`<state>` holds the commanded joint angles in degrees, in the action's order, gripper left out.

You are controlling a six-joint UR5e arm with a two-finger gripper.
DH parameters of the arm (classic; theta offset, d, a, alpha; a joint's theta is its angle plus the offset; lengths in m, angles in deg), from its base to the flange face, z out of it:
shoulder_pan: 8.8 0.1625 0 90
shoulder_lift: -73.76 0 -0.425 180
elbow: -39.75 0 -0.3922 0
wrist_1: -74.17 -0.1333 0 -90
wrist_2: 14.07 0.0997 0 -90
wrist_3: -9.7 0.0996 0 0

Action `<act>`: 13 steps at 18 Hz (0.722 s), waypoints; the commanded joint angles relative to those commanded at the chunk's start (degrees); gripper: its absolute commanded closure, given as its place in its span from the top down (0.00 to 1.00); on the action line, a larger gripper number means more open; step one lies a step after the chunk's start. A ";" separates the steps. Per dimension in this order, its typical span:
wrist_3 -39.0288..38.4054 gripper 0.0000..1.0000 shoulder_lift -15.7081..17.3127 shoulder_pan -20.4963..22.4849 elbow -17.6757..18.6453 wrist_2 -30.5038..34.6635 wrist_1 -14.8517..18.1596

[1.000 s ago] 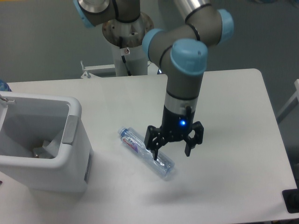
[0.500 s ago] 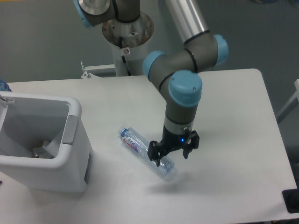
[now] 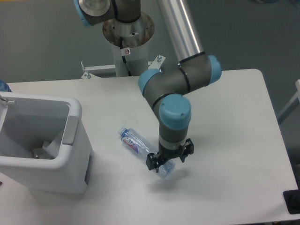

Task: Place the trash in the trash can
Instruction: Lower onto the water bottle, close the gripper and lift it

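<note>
Nearest, the gripper (image 3: 167,161) sits low over the base end of the bottle (image 3: 144,151), which lies flat on the desk (image 3: 234,140); its jaws are spread to either side of the bottle, apparently not yet gripping. Farther left, the trash can (image 3: 40,145) already holds a crumpled wrapper (image 3: 41,151).

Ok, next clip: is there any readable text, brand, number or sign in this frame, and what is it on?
Nothing legible.
Bottle label: red and blue print, too blurred to read.
Robot base: small sticker, too small to read.
Trash can: no text visible.
End effector: no markings visible.
</note>
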<state>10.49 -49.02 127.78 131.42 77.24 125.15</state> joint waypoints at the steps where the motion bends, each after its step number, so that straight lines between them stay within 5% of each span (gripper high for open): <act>1: 0.00 1.00 -0.44 -0.44 0.00 0.62 -0.09; 4: 0.00 0.97 -0.88 -1.14 0.35 1.68 0.00; 13: -0.97 0.59 -1.32 -1.23 0.26 1.94 -0.09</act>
<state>9.52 -50.34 126.55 131.69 79.18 125.06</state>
